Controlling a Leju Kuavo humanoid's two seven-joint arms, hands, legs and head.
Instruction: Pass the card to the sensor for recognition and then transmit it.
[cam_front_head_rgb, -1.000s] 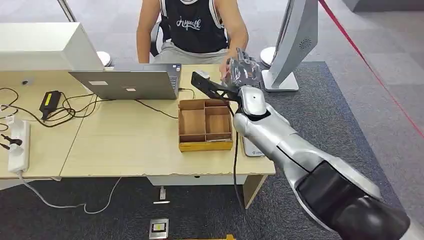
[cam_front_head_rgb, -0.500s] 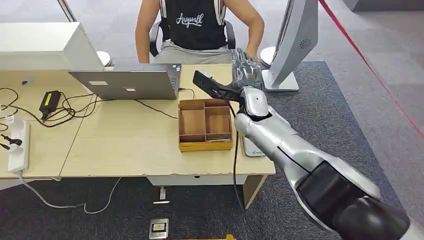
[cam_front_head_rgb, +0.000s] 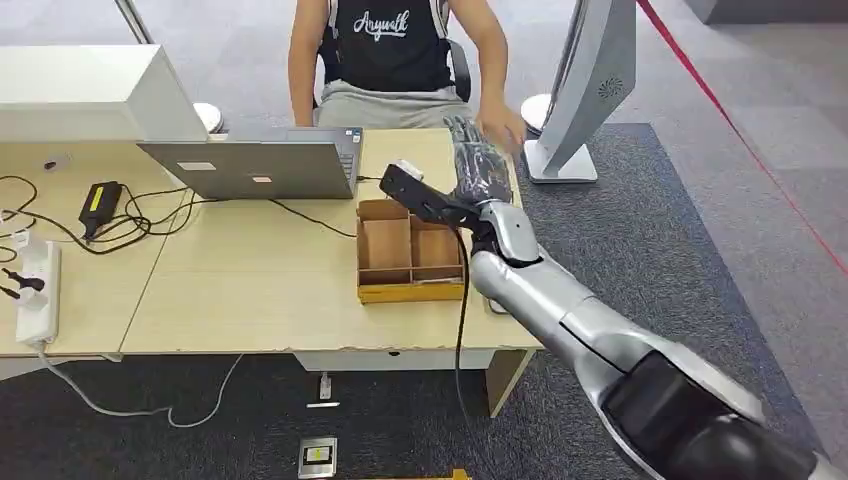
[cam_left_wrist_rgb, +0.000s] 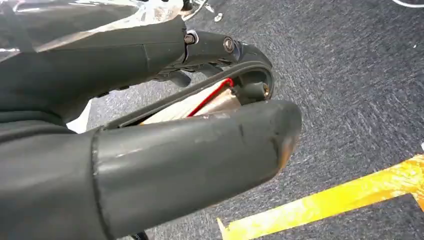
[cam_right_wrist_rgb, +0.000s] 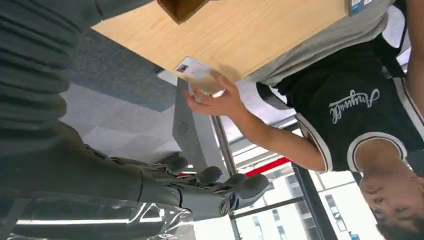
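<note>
White script "Anywill" on person's black top

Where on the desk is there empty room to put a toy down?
The desk has a big bare stretch in front of the laptop, left of the cardboard tray. The far left is crowded with cables and a power strip.

A pale matt wood-grain table is seen; on it, a brown cardboard box. Beside the table, rough grey carpet is laid. The right arm is finished in glossy silver metal
</note>
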